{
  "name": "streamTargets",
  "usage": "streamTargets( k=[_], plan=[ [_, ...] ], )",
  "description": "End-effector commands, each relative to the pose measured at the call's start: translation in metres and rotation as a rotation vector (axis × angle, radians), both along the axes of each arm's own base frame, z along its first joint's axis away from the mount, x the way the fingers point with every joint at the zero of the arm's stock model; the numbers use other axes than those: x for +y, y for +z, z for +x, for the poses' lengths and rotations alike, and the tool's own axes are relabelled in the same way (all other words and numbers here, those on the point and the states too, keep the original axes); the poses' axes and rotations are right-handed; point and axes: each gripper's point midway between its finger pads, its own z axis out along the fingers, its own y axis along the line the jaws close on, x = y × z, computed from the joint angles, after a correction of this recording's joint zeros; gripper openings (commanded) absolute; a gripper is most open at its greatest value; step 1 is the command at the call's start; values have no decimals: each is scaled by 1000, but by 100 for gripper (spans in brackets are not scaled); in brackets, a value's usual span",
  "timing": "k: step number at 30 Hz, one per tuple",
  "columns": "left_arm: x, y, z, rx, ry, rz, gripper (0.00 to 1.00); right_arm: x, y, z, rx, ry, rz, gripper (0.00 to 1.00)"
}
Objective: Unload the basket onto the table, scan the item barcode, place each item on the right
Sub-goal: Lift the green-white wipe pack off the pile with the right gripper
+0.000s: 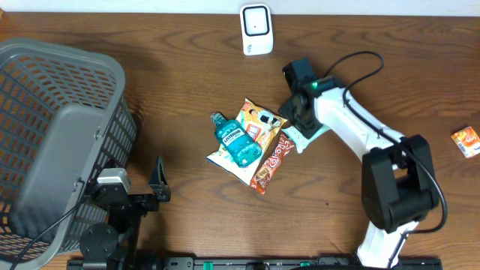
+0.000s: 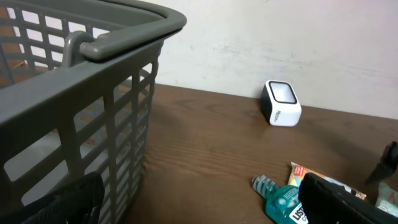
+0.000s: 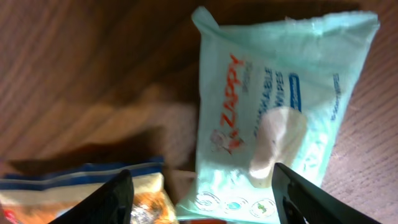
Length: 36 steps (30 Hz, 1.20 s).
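Observation:
A mint-green wipes packet (image 3: 273, 112) lies flat on the wooden table, at the right edge of a small pile (image 1: 306, 137). My right gripper (image 3: 208, 205) hangs low over it, open. One finger (image 3: 112, 202) is above the snack bag, the other (image 3: 317, 199) is at the packet's right side, so the jaws straddle its near end. In the overhead view that gripper (image 1: 294, 118) covers most of the packet. The white barcode scanner (image 1: 256, 30) stands at the back of the table. My left gripper (image 1: 157, 184) rests open by the basket, holding nothing.
The pile also holds a blue mouthwash bottle (image 1: 238, 141), a snack bag (image 1: 255, 124) and a red-brown candy bar (image 1: 271, 161). A grey basket (image 1: 52, 135) fills the left side. A small orange box (image 1: 466, 140) lies at the far right.

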Motion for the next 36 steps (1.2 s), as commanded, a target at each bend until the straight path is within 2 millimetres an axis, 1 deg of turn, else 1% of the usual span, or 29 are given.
streamTargets(
  k=[1,5,7,8,10,13,15,16,17,19,21,24,26,28,30,33,34,36],
  plan=[
    [1,5,-2,-17,5,-4,100,-3,-1,9,10,-9,-23,65],
    [1,6,-2,-17,5,-4,100,-8,-28,2,95,-27,-24,64],
    [1,5,-2,-17,5,-4,100,-10,-40,-4,140,-34,-23,60],
    [1,6,-2,-17,5,-4,100,-12,-45,-8,166,-38,-22,56],
    [1,6,-2,-17,5,-4,100,-16,-51,-15,207,-44,-30,44],
    [1,6,-2,-17,5,-4,100,-21,-51,-18,221,-51,-44,26],
    [1,6,-2,-17,5,-4,100,-22,-50,-18,222,-40,-43,4],
    [1,5,-2,-17,5,-4,100,-19,-50,-16,218,-15,-27,1],
    [1,6,-2,-17,5,-4,100,-12,-49,-12,204,38,6,1],
    [1,6,-2,-17,5,-4,100,10,-44,1,153,183,126,1],
    [1,5,-2,-17,5,-4,100,27,-32,11,108,285,248,1],
    [1,5,-2,-17,5,-4,100,30,-9,21,54,367,359,1],
    [1,5,-2,-17,5,-4,100,31,12,23,-5,464,441,1],
    [1,6,-2,-17,5,-4,100,36,39,23,-98,620,546,1],
    [1,5,-2,-17,5,-4,100,42,71,14,-210,803,675,1],
    [1,6,-2,-17,5,-4,100,50,120,-9,-397,1014,907,1],
    [1,5,-2,-17,5,-4,100,51,135,-16,-469,1061,985,1],
    [1,5,-2,-17,5,-4,100,50,156,-26,-559,1085,1099,1]
  ],
)
